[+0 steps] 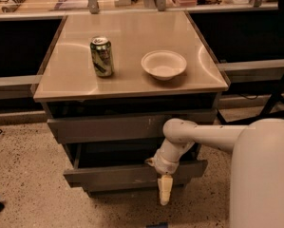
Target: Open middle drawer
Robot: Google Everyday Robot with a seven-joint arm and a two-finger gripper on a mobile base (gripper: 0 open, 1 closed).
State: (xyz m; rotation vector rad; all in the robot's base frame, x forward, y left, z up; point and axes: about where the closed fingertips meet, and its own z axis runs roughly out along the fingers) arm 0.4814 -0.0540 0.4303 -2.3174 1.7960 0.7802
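The middle drawer (113,175) is a plain dark grey front without a handle. It stands pulled out toward me, with a dark gap above it, below the wider scratched top drawer front (108,127). My gripper (164,194) points down at the middle drawer's front, right of its centre, with the wrist at the drawer's top edge. The white arm (203,137) reaches in from the right. The bottom drawer is hidden behind the pulled-out front.
A green can (101,56) and a white bowl (164,64) stand on the cabinet's tan top (132,32). Dark low units flank the cabinet on both sides. My white body (262,175) fills the lower right. The floor is speckled.
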